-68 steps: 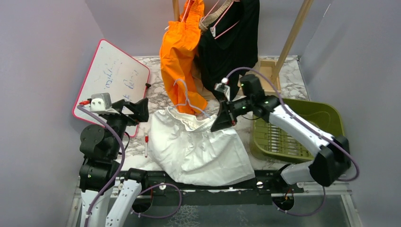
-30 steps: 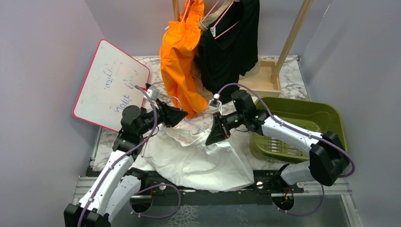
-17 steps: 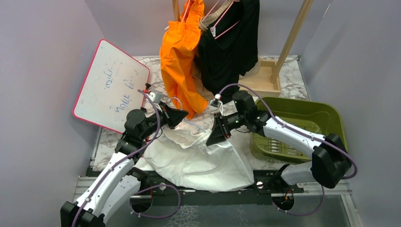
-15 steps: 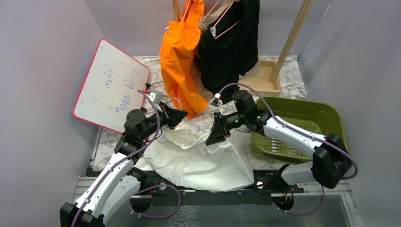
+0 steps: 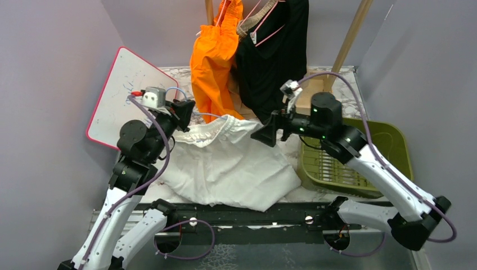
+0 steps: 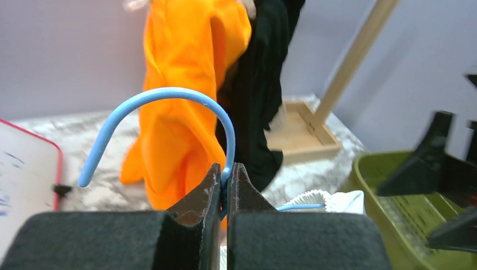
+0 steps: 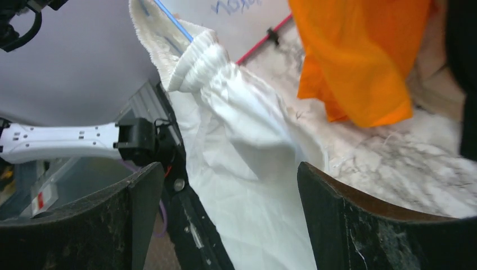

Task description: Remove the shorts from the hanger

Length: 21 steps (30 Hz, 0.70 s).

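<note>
Near the edge of the whiteboard (image 5: pixel 121 93), left hand (image 6: pixel 225 175) pinches hanger (image 6: pixel 169 93).

Lighting: even, diffuse, from overhead. Shadows on the table (image 5: pixel 345 84) are soft.

Top view: sharp across the frame.

Left wrist view: the left fingers (image 6: pixel 194 208) at the bottom edge are defocused, and the background is slightly soft.

Right wrist view: the right fingers (image 7: pixel 360 225) are dark and blurred. The white shorts (image 7: pixel 247 185) are bright, with the folds still legible.
</note>
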Each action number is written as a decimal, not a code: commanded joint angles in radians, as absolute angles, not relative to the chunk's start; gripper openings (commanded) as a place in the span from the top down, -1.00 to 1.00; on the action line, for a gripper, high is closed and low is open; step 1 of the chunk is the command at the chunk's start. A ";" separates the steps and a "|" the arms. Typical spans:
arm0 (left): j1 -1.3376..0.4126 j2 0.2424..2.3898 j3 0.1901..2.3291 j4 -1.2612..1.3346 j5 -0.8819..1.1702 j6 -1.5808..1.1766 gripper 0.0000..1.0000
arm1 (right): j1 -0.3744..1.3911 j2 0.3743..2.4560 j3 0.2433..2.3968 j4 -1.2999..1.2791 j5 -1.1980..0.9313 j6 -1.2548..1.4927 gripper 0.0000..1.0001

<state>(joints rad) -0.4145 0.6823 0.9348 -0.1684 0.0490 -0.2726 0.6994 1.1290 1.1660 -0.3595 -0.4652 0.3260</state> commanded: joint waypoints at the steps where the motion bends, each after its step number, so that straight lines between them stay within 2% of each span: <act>1: -0.416 0.668 1.026 -0.132 -0.080 -0.213 1.00 | 0.705 0.978 1.134 -0.313 -0.254 0.367 -0.84; 7: -0.416 0.643 0.838 -0.112 -0.015 -0.296 1.00 | 0.704 0.857 0.964 -0.252 -0.223 0.443 -0.88; 12: -0.416 0.606 0.639 -0.098 0.039 -0.358 1.00 | 0.705 0.918 0.888 -0.305 -0.316 0.529 -0.87; 13: -0.416 0.606 0.611 -0.097 0.053 -0.363 1.00 | 0.704 0.940 0.884 -0.304 -0.362 0.537 -0.84; 15: -0.417 0.594 0.570 -0.100 0.052 -0.380 1.00 | 0.705 0.987 0.864 -0.248 -0.487 0.567 -0.61; 17: -0.418 0.566 0.564 -0.089 0.057 -0.382 1.00 | 0.716 1.049 0.865 -0.183 -0.617 0.610 -0.56; 19: -0.417 0.553 0.564 -0.080 0.051 -0.351 1.00 | 0.769 1.107 0.897 -0.191 -0.566 0.625 -0.56; 21: -0.417 0.553 0.574 -0.111 0.050 -0.320 1.00 | 0.831 1.160 0.948 -0.261 -0.395 0.622 -0.56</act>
